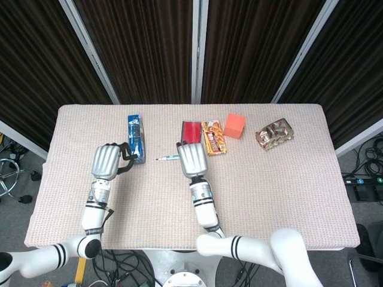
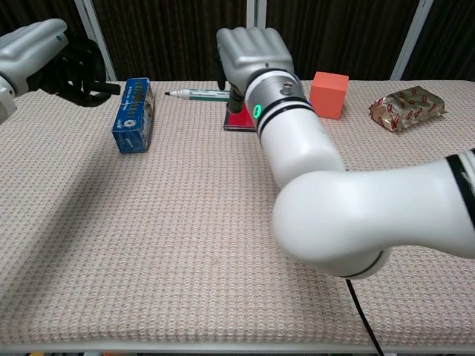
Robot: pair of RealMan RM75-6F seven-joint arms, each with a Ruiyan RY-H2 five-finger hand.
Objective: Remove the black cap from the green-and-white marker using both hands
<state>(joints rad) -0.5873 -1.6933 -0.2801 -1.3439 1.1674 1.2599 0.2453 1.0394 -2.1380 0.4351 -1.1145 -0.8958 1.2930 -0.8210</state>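
Observation:
My right hand (image 1: 192, 160) (image 2: 256, 55) grips the green-and-white marker (image 1: 169, 158) (image 2: 199, 94) above the table. The marker lies level, and its bare dark tip points towards my left hand. My left hand (image 1: 106, 161) (image 2: 44, 52) is well apart from it, to the left of the blue box. Its dark fingers are curled around the black cap (image 2: 102, 89), a short black piece that sticks out of them. In the head view the cap is hidden inside the hand.
A blue box (image 1: 136, 138) (image 2: 133, 115) lies between the two hands. Behind my right hand are a red packet (image 1: 191, 131), a snack bar (image 1: 214, 137), an orange cube (image 1: 234, 126) (image 2: 329, 94) and a shiny wrapped pack (image 1: 274, 133) (image 2: 404, 106).

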